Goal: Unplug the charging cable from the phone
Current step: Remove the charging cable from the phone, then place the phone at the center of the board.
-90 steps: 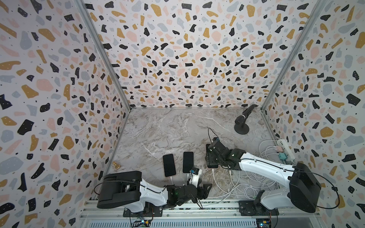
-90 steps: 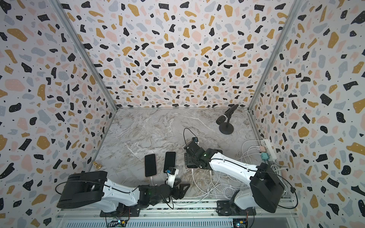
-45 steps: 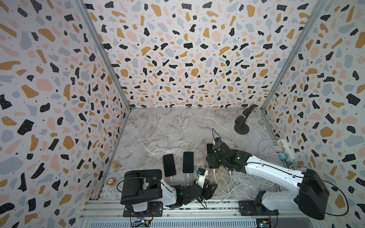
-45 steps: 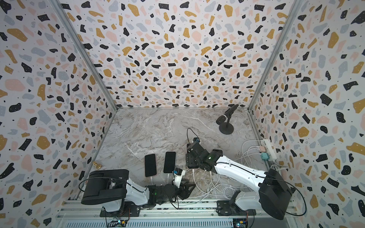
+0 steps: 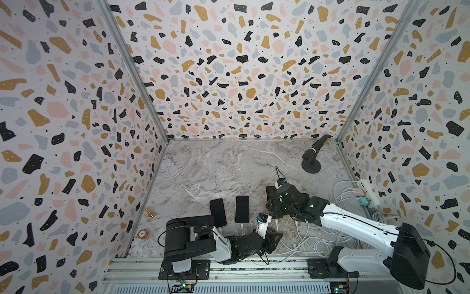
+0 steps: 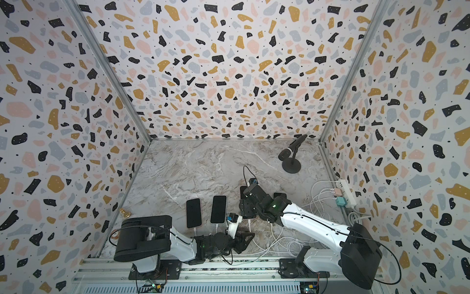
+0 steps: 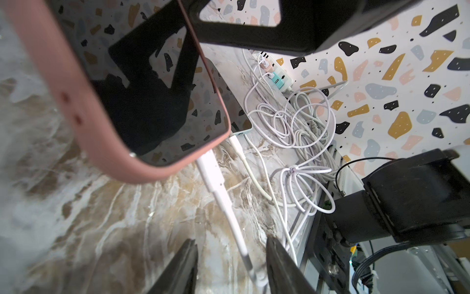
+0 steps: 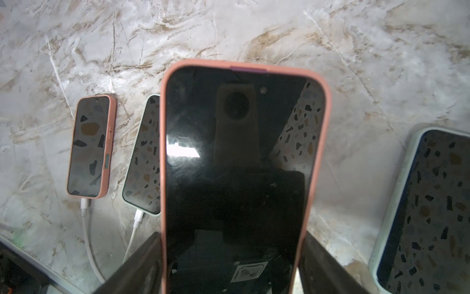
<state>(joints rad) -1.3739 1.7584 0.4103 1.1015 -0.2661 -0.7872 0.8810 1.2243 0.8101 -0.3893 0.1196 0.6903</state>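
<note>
Charging cable, btwn left gripper fingers, in pink-cased phone.

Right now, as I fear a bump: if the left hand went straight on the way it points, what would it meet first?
Probably the white charging cable, which runs through the open left hand, then its plug at the pink-cased phone's bottom edge; depth is unclear.

Pink-cased phone, white cable, marbled table.
</note>
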